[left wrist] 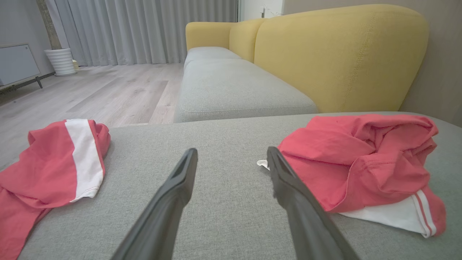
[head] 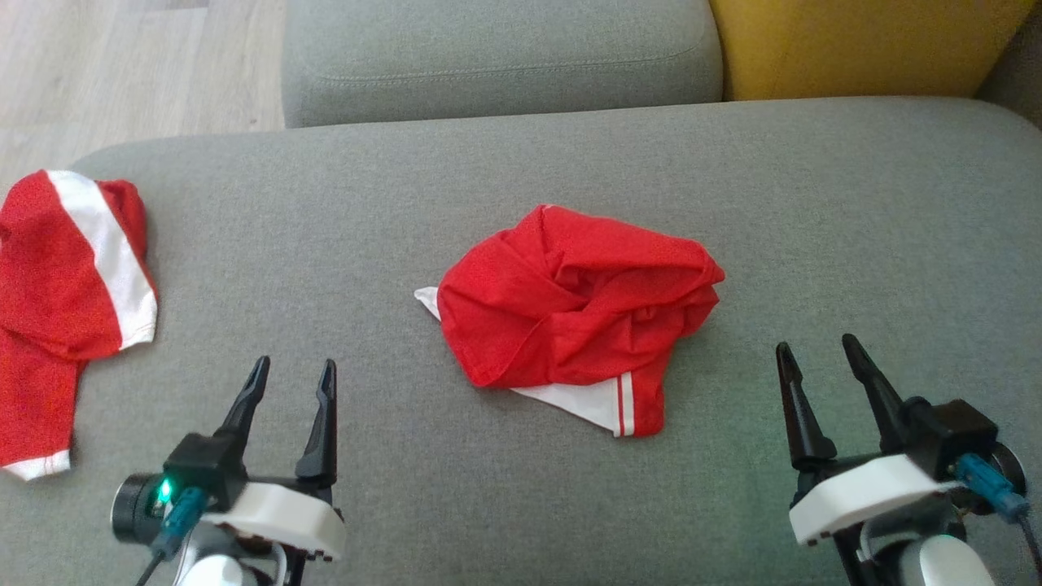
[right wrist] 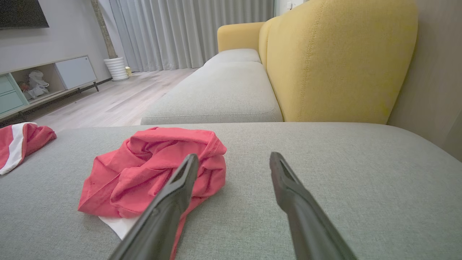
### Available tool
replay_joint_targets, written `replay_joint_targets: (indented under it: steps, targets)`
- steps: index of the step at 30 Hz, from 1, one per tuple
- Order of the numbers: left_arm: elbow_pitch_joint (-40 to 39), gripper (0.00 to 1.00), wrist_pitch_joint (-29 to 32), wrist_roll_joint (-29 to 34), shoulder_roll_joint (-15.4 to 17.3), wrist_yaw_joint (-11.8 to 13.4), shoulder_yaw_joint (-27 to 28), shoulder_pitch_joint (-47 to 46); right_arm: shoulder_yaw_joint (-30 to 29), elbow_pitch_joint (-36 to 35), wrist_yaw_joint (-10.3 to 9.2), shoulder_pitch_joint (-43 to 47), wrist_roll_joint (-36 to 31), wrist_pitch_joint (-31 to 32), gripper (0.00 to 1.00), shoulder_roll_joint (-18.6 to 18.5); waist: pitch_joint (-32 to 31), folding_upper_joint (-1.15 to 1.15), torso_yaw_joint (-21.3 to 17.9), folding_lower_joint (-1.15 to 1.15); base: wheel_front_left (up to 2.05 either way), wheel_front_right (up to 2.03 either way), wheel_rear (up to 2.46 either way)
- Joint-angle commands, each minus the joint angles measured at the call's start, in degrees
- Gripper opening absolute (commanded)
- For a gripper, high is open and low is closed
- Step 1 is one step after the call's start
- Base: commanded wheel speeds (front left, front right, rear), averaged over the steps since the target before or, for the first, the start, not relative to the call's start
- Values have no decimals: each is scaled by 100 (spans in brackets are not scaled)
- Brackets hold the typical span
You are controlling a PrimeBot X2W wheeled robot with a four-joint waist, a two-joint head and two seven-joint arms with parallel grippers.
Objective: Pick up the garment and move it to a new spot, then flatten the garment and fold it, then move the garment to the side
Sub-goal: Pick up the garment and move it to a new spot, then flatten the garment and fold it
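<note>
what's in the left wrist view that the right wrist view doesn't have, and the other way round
Left wrist, not right wrist: the left claw, open, and the striped white hem of the crumpled garment. Right wrist, not left wrist: the right claw, open, green drawers and a dark screen. Both: the crumpled garment, a second red-and-white garment, the grey cushion, the yellow backrest.
</note>
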Motion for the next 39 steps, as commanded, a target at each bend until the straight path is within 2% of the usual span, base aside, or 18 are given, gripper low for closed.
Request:
replay_joint_targets:
  steps: [1,17,23,32,39]
  targets:
    - [-188,100,-70,25,67,46,259,-202,124,-229,43,-159,45,31,100,-18,2,0,5,0,0,0,0]
    - [-197,100,-70,37,-1,38,286,-245,164,-183,43,-192,71,45,100,-18,95,0,56,0,0,0,0]
    - [-222,100,-70,73,-39,8,276,-374,392,-34,43,-378,-14,82,100,-18,273,0,121,0,0,0,0]
    - [-237,100,-70,186,-195,-100,223,-794,1649,947,43,-1252,-103,192,100,-54,747,0,375,0,0,0,0]
    - [-227,100,-70,269,-343,-208,240,-1036,2244,1931,43,-1998,-287,187,100,-159,1065,0,562,0,0,0,0]
